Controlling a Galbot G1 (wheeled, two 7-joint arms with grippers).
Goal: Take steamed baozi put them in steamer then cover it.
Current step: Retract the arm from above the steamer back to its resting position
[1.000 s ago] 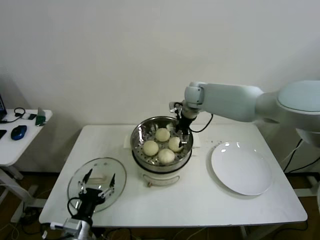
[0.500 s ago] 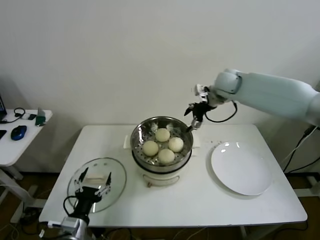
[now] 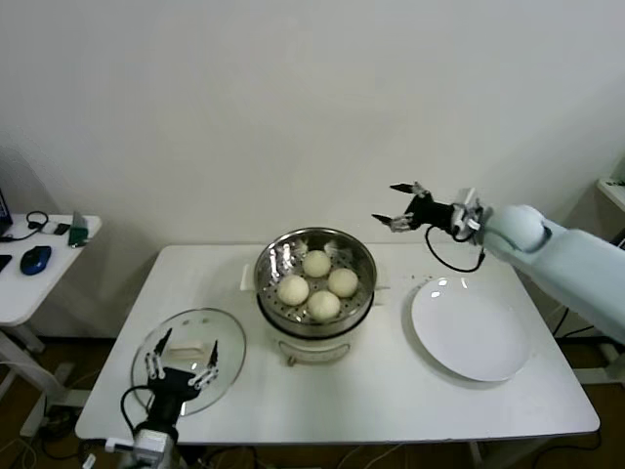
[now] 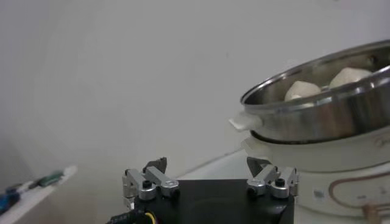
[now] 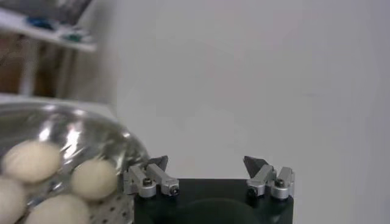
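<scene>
Several cream-white baozi (image 3: 317,282) lie on the perforated tray inside the shiny steel steamer (image 3: 272,262), which stands on its white base at the middle of the table. They also show in the right wrist view (image 5: 31,160) and the left wrist view (image 4: 301,89). My right gripper (image 3: 394,205) is open and empty, held in the air to the right of the steamer and above its rim. My left gripper (image 3: 182,360) is open and empty, low at the table's front left, over the glass lid (image 3: 172,336) that lies flat there.
An empty white plate (image 3: 471,328) lies on the table's right side. A small side table (image 3: 20,283) with a blue mouse (image 3: 36,258) stands at the far left. A white wall is behind the table.
My right arm has drawn back from the steamer's far rim, rising and swinging to the right, with its gripper open. My left gripper has stayed in place at the front left.
</scene>
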